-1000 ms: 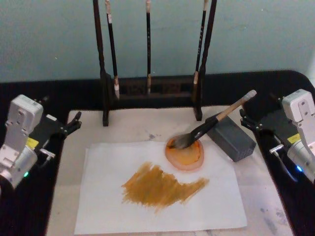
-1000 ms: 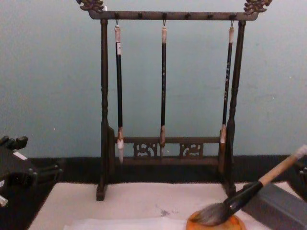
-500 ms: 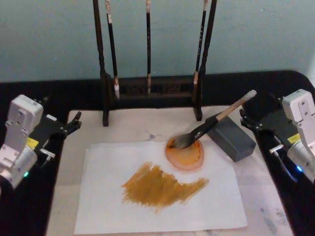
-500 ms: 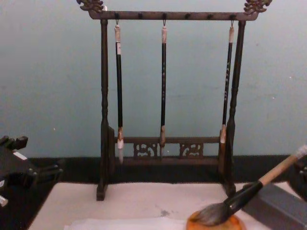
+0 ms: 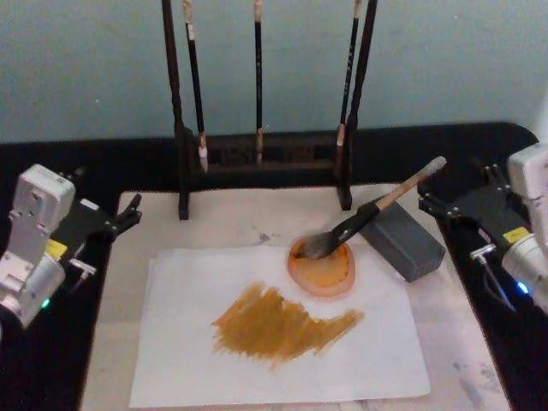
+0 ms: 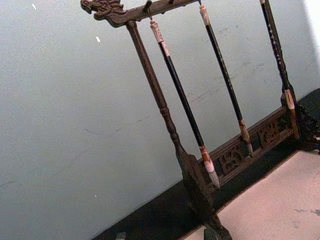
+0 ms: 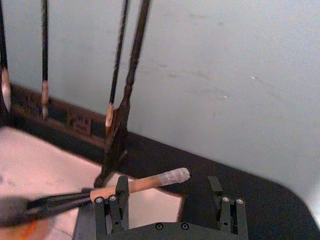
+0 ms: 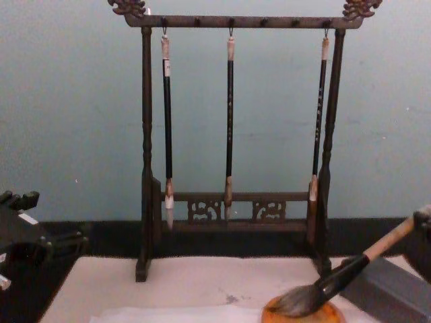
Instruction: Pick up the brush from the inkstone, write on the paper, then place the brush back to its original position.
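While brush (image 5: 360, 221) is resting in orange dish (image 5: 330, 279) at paper (image 5: 188, 342) edge, right gripper (image 7: 168, 186) is hovering spread near handle; left gripper (image 5: 127, 214) idling, spread.

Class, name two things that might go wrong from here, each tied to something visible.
1. The brush only leans on the grey block, handle tip near the open right hand; a nudge might roll it off.
2. Its bristles sit in the orange dish at the paper's edge; dragging might slide it.
The left hand sits parked at the left.

Dark wooden rack (image 8: 242, 21) with three thin hanging brushes (image 8: 229, 121), grey block (image 5: 401, 240) on beige mat (image 5: 231, 223).
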`<action>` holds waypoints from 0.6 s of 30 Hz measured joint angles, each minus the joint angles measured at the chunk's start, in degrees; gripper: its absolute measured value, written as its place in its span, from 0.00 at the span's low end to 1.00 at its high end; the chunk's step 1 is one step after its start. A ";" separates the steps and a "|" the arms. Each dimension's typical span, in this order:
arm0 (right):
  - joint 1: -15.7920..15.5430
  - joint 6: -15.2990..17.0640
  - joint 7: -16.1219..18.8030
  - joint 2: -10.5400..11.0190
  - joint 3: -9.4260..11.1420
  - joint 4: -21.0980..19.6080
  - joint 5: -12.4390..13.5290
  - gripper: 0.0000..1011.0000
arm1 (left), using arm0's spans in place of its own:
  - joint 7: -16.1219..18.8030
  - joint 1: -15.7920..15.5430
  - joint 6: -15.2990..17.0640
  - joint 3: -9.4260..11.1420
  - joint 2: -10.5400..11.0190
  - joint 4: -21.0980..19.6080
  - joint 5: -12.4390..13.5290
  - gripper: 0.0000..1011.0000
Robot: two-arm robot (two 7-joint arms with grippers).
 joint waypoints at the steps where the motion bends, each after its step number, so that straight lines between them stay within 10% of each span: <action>1: -0.42 0.09 0.43 -0.15 0.62 -0.32 1.02 0.99 | 0.00 0.00 0.00 0.00 0.00 0.00 0.00 1.00; 18: -12.87 17.80 10.91 -7.62 19.49 -6.25 45.17 0.99 | 0.00 0.00 0.00 0.00 0.00 0.00 0.00 1.00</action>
